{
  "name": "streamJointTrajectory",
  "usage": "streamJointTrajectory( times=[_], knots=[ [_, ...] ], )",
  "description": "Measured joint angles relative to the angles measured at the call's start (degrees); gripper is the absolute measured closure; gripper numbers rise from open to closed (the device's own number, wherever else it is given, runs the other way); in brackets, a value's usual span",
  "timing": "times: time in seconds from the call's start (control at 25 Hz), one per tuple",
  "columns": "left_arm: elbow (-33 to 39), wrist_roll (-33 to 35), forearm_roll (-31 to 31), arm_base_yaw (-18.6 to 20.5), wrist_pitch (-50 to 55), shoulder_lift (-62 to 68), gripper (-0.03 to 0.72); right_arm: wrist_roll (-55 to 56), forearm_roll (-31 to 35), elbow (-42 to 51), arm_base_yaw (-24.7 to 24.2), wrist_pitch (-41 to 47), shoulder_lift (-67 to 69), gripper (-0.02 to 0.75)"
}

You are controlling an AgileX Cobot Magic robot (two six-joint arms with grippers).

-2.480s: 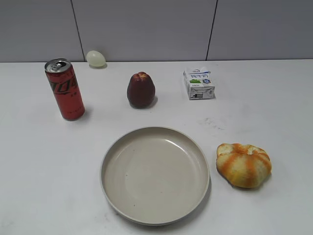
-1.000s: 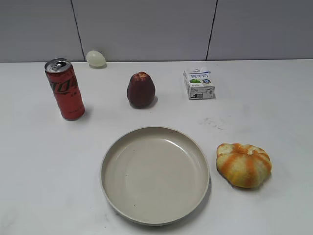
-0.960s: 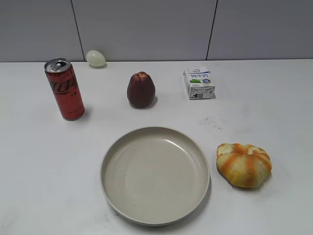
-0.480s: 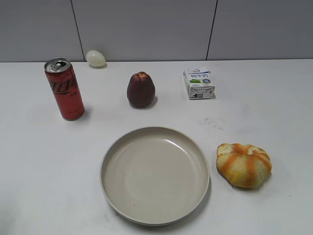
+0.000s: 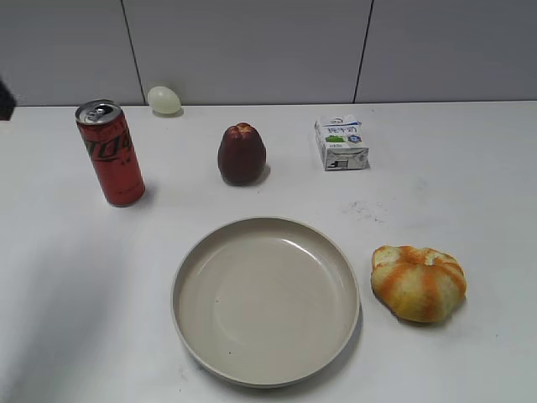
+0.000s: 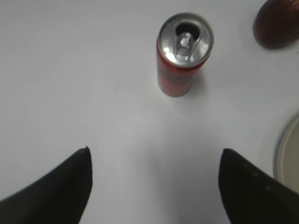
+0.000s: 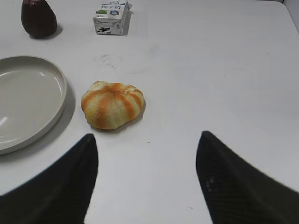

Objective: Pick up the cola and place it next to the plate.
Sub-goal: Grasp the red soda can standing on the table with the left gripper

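Exterior view: cola (image 5: 111, 152) stands clear beside dark fruit (image 5: 242, 154); both grippers spread, apparently empty.

The cola (image 5: 111, 152) is red with dark script lettering and a silver top. The plate (image 5: 266, 378) is plain beige. The fruit (image 5: 242, 154) is dark red, the egg (image 5: 164, 100) pale yellowish, the bun (image 5: 419, 282) striped orange and cream, the carton (image 5: 341, 143) white with blue and green print, the table (image 5: 453, 168) white.
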Motion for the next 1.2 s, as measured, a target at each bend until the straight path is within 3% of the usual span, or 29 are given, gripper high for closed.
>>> streamJointTrajectory(
  times=[0.32,0.48,1.2],
  knots=[
    [-20.7,1.3,-3.7,-1.9,8.9,19.6,0.05,0.0,0.0,0.0,0.0,0.0,0.0,0.206],
    [-26.8,2.5,-4.4,-2.3,10.4,26.0,0.056,0.0,0.0,0.0,0.0,0.0,0.0,0.206],
    [-28.2,4.7,-2.0,-1.4,7.8,34.4,0.067,0.0,0.0,0.0,0.0,0.0,0.0,0.206]
  ],
)
